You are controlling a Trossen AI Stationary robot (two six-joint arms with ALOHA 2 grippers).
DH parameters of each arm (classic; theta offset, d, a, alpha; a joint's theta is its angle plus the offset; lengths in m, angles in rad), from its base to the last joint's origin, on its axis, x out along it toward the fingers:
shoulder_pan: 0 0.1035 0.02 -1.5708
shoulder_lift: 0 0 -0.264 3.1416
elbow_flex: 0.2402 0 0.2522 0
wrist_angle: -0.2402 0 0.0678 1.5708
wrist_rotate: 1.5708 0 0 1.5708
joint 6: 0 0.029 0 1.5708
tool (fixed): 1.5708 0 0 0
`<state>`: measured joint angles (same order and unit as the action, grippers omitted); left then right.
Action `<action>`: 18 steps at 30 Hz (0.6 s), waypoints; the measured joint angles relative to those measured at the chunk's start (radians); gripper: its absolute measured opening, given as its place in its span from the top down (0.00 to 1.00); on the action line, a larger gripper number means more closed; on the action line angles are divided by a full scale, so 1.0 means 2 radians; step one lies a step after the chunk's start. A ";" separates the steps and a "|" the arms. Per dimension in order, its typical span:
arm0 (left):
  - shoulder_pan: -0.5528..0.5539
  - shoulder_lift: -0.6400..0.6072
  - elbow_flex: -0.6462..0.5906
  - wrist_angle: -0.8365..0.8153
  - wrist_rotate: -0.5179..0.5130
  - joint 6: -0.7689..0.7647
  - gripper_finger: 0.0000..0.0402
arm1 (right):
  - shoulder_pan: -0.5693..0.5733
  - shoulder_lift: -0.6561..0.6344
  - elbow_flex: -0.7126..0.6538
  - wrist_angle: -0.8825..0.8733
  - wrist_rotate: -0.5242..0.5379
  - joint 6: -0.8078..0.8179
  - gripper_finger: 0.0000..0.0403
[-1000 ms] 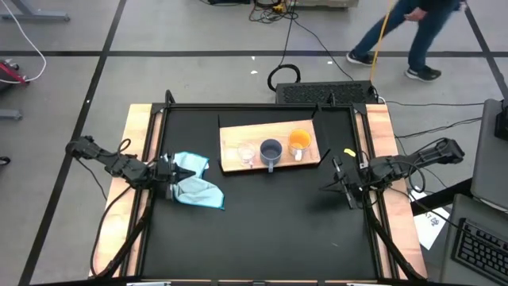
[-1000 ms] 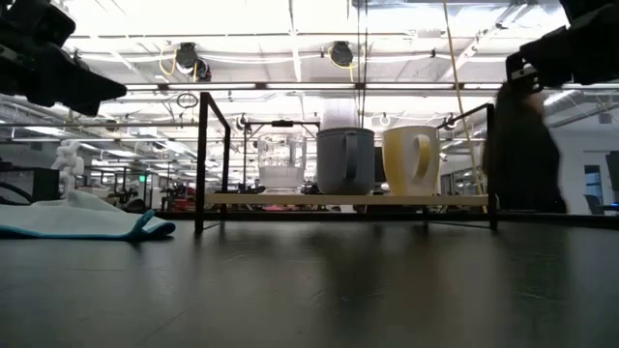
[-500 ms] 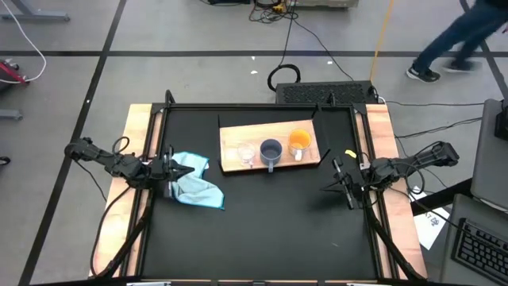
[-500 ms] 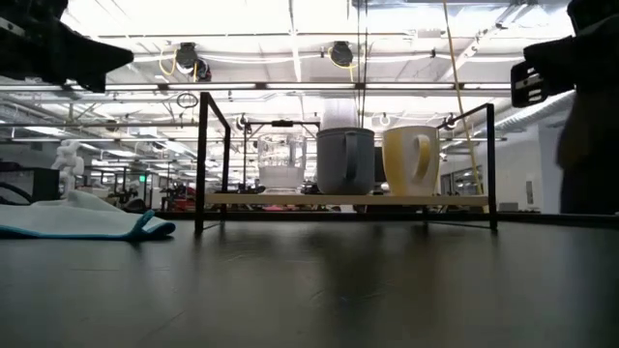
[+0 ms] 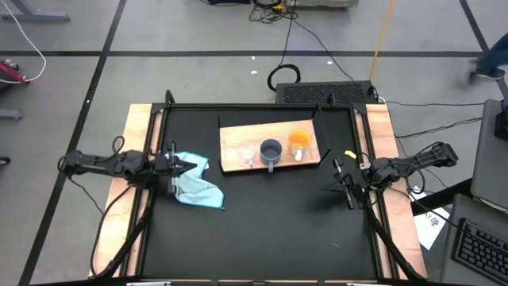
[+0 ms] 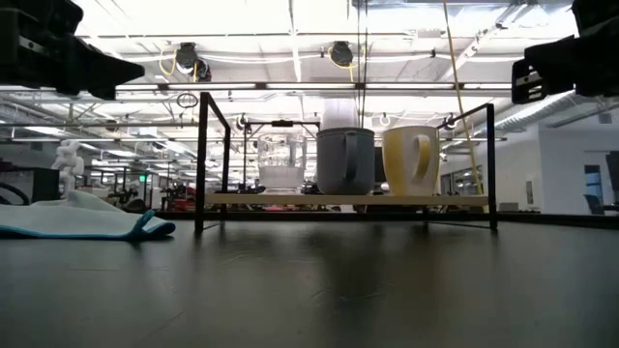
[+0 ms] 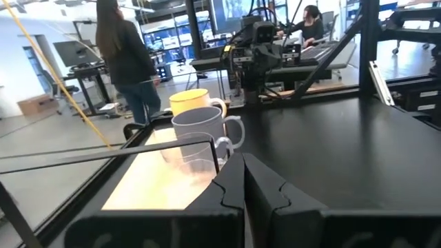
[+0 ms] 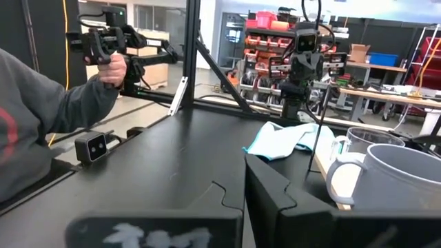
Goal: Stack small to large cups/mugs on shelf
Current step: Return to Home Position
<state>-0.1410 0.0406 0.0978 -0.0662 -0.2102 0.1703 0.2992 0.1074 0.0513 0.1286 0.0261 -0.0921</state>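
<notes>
- High view: the shelf (image 5: 232,133), a light wooden board, sits on the far half of the black table (image 5: 262,238). Three vessels stand on it in a row. The glass cup (image 5: 247,152) is toward the left arm's side, the grey mug (image 5: 271,151) is in the middle, and the orange mug (image 5: 298,141) is toward the right arm's side.
- The left gripper (image 5: 178,163) hangs at the table's left edge, over a blue cloth (image 5: 198,191) and well apart from the shelf. The right gripper (image 5: 343,181) is at the right edge, near the shelf's corner but not touching it.
- Low view: the board is held clear of the tabletop by a black metal frame (image 6: 201,164). The cup and the two mugs stand upright side by side with small gaps between them, each taller than its left neighbour. The cloth lies flat on the table off to the left. Both arms show only as dark shapes in the upper corners, above the table.
- Left wrist view: the left arm's fingers (image 7: 227,189) are pressed together with only a thin seam between them, and they hold nothing. Ahead, the three vessels line up on the board, with the glass cup nearest and the orange mug farthest. The right arm shows beyond them. A person (image 7: 127,55) stands in the room behind.
- Right wrist view: the right arm's fingers (image 8: 265,196) meet in the same way, with nothing between them. Two mugs on the board are close ahead. The cloth lies farther off, with the left arm above it. Beside the table, a grey sleeve (image 8: 41,124) and a hand (image 8: 114,67) gripping a dark handle are in view. A small camera (image 8: 91,146) sits on the tabletop.
</notes>
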 joint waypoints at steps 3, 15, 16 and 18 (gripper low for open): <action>0.025 0.000 0.000 -0.003 0.031 -0.007 1.00 | -0.004 0.000 0.000 0.000 0.000 0.002 1.00; 0.094 0.023 0.000 -0.017 0.125 -0.008 1.00 | -0.009 0.000 -0.001 -0.007 -0.002 0.016 1.00; 0.098 0.024 0.000 -0.017 0.130 -0.009 1.00 | -0.009 0.000 -0.001 -0.008 -0.002 0.016 1.00; 0.104 0.026 0.000 -0.003 0.137 -0.018 1.00 | -0.009 0.000 -0.001 -0.008 -0.002 0.016 1.00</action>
<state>0.0671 0.0925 0.0971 -0.0726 0.0645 0.1347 0.2817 0.1080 0.0494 0.1129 0.0223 -0.0606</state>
